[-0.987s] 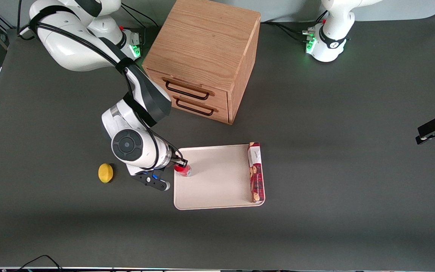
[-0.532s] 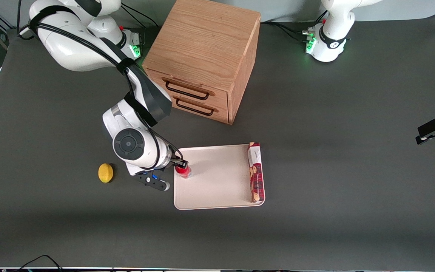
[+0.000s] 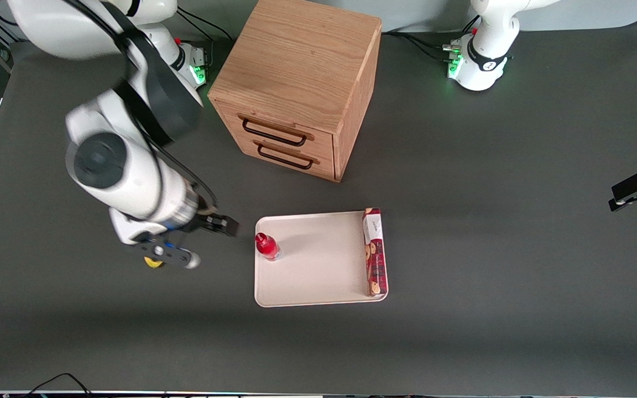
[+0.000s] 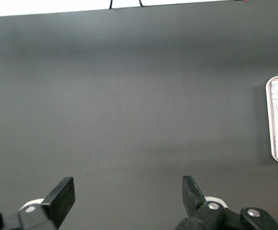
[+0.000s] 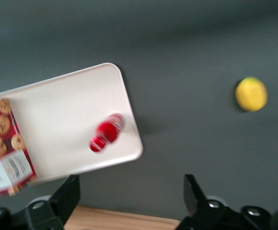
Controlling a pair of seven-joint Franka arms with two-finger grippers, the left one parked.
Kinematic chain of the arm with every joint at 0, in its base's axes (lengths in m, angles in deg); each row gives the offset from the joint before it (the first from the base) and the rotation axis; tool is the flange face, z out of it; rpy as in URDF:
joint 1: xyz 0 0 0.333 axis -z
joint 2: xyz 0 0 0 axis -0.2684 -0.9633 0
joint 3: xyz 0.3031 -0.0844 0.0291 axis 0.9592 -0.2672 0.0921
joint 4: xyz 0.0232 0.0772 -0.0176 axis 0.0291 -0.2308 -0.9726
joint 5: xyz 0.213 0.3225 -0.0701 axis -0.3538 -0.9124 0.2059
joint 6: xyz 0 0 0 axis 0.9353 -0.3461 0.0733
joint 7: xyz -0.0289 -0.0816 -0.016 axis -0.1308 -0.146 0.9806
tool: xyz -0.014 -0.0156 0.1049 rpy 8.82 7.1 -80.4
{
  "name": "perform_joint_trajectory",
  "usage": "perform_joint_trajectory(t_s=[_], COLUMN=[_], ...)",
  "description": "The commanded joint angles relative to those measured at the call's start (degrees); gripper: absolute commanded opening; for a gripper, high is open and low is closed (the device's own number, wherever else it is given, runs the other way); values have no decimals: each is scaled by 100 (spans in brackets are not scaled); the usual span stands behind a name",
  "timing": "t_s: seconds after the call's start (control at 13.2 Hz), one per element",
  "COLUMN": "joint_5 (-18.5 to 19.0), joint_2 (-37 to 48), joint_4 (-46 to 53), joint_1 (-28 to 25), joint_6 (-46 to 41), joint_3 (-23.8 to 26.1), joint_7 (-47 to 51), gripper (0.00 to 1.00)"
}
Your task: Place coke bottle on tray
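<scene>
Red plastic coke bottle (image 3: 267, 246) stands upright on the tray (image 3: 318, 287) just inside its edge toward the working arm; we judge it light, stiff, tippy, best gripped mid-body, while the gripper (image 3: 224, 226) hangs released, clear of it.

Red coke bottle (image 3: 267, 246), cream tray (image 3: 318, 287), yellow lemon (image 5: 250, 94), black gripper (image 3: 224, 226) (hovering beside the tray)
</scene>
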Motion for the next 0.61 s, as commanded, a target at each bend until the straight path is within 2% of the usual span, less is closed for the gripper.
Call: perform_joint_trajectory(t_s=[0.0, 0.23, 0.3, 0.46, 0.53], joint_5=[-437, -710, -728, -841, -1103], joint_2=[1003, 1584, 1803, 2137, 2252], joint_4=[-239, -528, -877, -1633, -1828], joint_1=[254, 280, 280, 280, 280], joint_6=[-727, -1212, -1196, -733, -512], joint_3=[-773, -1776, -2005, -2322, -2489], joint_7=[-1669, -2971, -3070, -3299, -3326], gripper=[100, 100, 100, 100, 100])
